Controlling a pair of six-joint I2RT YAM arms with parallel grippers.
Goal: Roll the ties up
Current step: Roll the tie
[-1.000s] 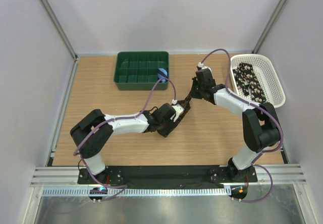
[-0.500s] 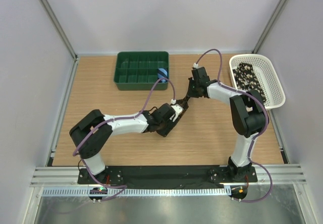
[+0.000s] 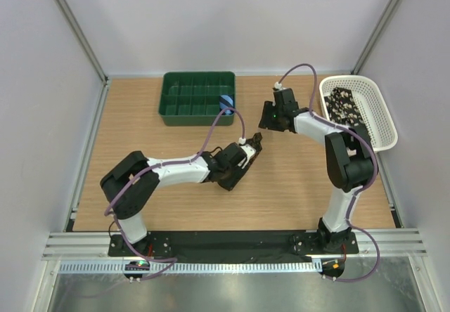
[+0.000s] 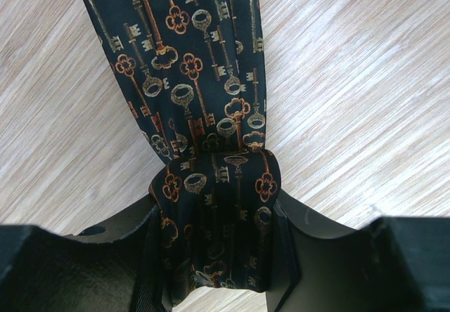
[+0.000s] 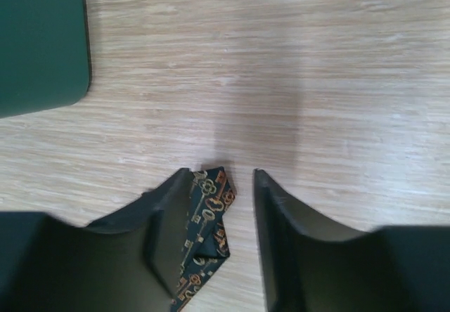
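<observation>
**Dark fabric, partly rolled, pinched in the left gripper**

Pale wood-grain table (image 3: 140,136), seen from above, with two robot arms reaching in from the bottom edge. Near the middle of the overhead frame the left gripper (image 4: 216,199) is clamped on a tie (image 4: 183,59). The tie is near-black and printed with small orange and tan keys. In the left wrist view, the wound part sits as a plump bundle between the two black fingers at lower centre. The unrolled length runs flat up the table to the top edge of the frame. The clamp seems meant to stop the coil springing loose while more fabric is fed in.

Above and to the right of centre in the overhead view, the right gripper (image 5: 221,178) hangs over the table with its jaws moderately apart. Bare wood shows in the gap, and it holds nothing. Its own camera shows a pointed end of the tie lying beside its left finger, at lower centre. That places it well to take up or straighten the loose end.

A green compartment tray (image 3: 169,98) sits at upper centre-left. A small blue roll (image 3: 226,103) is at the tray's right end, though whether it sits inside is unclear. A white basket (image 3: 387,126) at upper right holds a spotted tie (image 3: 348,108), which is not yet rolled.
</observation>
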